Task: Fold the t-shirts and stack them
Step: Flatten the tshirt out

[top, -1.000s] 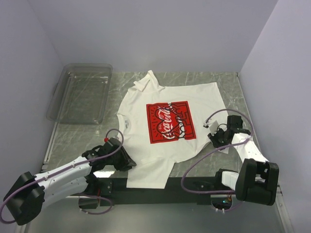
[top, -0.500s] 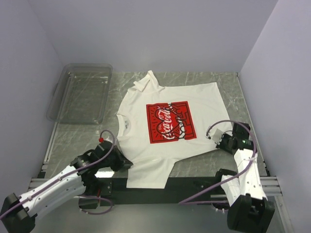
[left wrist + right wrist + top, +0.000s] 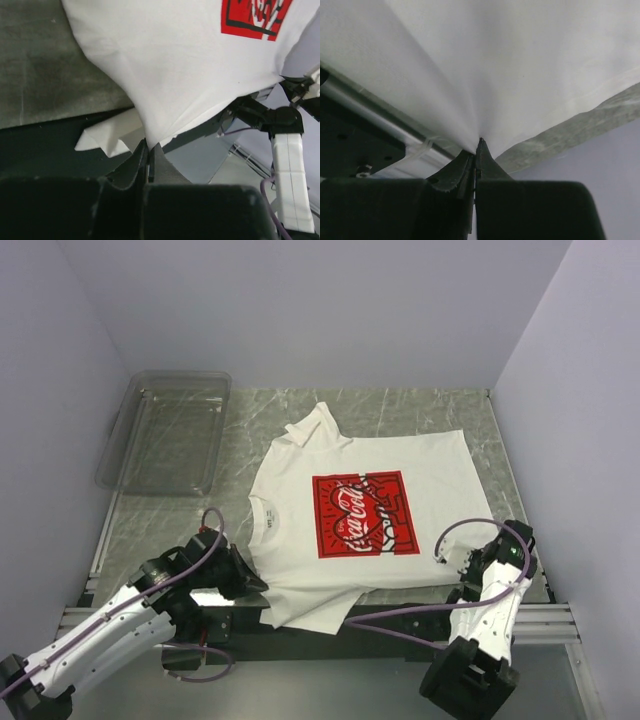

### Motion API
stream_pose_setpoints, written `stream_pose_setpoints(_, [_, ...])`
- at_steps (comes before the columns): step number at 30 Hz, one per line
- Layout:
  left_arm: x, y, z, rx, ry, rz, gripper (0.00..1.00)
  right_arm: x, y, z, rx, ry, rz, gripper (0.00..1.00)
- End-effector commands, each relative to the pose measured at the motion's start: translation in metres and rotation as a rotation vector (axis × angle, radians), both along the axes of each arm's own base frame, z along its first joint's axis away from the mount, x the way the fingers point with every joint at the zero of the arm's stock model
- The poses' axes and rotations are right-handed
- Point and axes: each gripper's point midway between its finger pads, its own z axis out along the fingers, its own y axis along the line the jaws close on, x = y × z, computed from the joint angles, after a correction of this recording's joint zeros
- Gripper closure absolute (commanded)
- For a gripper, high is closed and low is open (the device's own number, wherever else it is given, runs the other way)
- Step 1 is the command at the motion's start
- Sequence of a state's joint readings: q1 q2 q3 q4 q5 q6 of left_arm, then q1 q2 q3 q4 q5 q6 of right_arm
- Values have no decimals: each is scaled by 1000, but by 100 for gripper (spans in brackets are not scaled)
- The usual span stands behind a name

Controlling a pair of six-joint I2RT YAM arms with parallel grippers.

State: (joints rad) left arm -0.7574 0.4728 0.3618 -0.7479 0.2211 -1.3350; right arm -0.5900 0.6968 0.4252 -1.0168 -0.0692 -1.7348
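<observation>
Big picture first: the marbled grey-green table [image 3: 400, 410] carries one white t-shirt [image 3: 430, 470], spread print-up across the middle and right. Its collar lies to the left, its hem to the right, and its near sleeve droops over the table's near edge. The clear plastic bin [image 3: 180, 375] sits at the far left, well apart from the cloth. The red Coca-Cola print [image 3: 362, 513] faces up, so you can read how the chest lies.

Now your left gripper [image 3: 255, 583]: in the wrist view its jaws are pressed together on a tuck of white fabric [image 3: 165, 65] near the collar-side near edge. Your right gripper [image 3: 470, 562] is likewise pinched tight on the shirt's near hem corner, the cloth [image 3: 495, 60] fanning away from the fingertips.

How will it handle? I'd judge it light, soft and floppy, with no stiffness to help you. It should sag between your two pinches and drag wrinkles if pulled unevenly. Hold at stitched edges such as hem, shoulder seam and sleeve cuff, where doubled cotton gives better bite. Mid-panel pinches will likely bunch.
</observation>
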Motion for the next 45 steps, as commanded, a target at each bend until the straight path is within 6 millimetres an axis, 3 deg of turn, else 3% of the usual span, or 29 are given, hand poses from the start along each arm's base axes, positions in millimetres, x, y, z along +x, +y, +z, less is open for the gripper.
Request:
stream_pose_setpoints(1, [-17,8,14,17,22,-53,99,-23,-5,5,-41,102,67,100])
stream_pose_setpoints(8, [-44,15,43,-62,49,-103,99,-37,0,18,0,142,71,96])
stream_pose_setpoints(10, [-53,16,46,-64,57,-147,99,-25,-1,28,12,74,47,79])
stream_pose_setpoints(11, [-52,16,56,-78,28,-156,99,-20,1,32,36,51,43,55])
stream_pose_setpoints(13, [-44,16,69,-78,-41,-154,97,-5,2,48,69,-21,17,36])
stream_pose_setpoints(14, [-36,15,82,-71,-83,-147,71,6,11,50,140,-60,23,22])
stream_pose_setpoints(17, [-9,18,94,32,-180,-118,44,34,20,67,248,-162,21,14])
stream_pose_setpoints(19, [12,17,97,90,-256,-112,39,54,25,77,326,-239,-45,14])
stream_pose_setpoints(22, [42,-5,103,106,-346,-149,33,81,41,80,474,-258,-123,15])
stream_pose_setpoints(24, [65,-16,99,168,-375,-176,32,108,51,81,548,-280,-142,18])
stream_pose_setpoints(25, [85,-9,99,265,-452,-168,31,116,57,81,611,-278,-239,19])
stream_pose_setpoints(27, [128,-23,115,330,-589,-170,27,151,65,82,682,-310,-283,22])
stream_pose_setpoints(28, [148,-22,121,406,-692,-209,25,162,70,85,744,-300,-404,24])
stream_pose_setpoints(29, [173,-25,119,488,-734,-210,22,181,70,81,777,-293,-446,28])
stream_pose_setpoints(30, [205,-28,133,528,-848,-204,22,198,77,96,834,-295,-505,31])
stream_pose_setpoints(31, [226,-26,133,564,-857,-183,22,209,81,100,876,-282,-529,33])
stream_pose_setpoints(32, [252,-40,124,546,-822,-223,30,220,84,92,912,-231,-569,36])
stream_pose_setpoints(33, [271,-40,118,535,-791,-229,37,237,86,107,935,-242,-561,39])
stream_pose_setpoints(34, [299,-23,110,534,-744,-185,43,244,91,110,975,-214,-589,41])
stream_pose_setpoints(35, [327,-29,91,519,-687,-197,50,253,91,101,987,-179,-616,43])
stream_pose_setpoints(36, [339,-32,83,470,-654,-213,51,263,90,106,994,-191,-620,43])
stream_pose_setpoints(37, [365,-25,93,442,-654,-172,52,269,92,99,1002,-166,-651,43])
stream_pose_setpoints(38, [379,-26,62,436,-582,-184,53,277,90,100,1000,-185,-651,43])
stream_pose_setpoints(39, [390,-22,56,404,-550,-168,54,281,90,98,1005,-181,-672,43])
stream_pose_setpoints(40, [407,-26,68,386,-568,-158,55,285,89,95,1008,-177,-688,43])
stream_pose_setpoints(41, [417,-26,42,391,-517,-165,55,290,87,94,1015,-195,-694,43])
stream_pose_setpoints(43, [439,-27,47,380,-526,-139,55,293,88,90,1034,-192,-721,43])
stream_pose_setpoints(44, [446,-27,24,384,-485,-143,55,294,90,88,1051,-191,-720,43])
stream_pose_setpoints(45, [452,-28,20,380,-476,-137,55,293,92,87,1057,-183,-725,43])
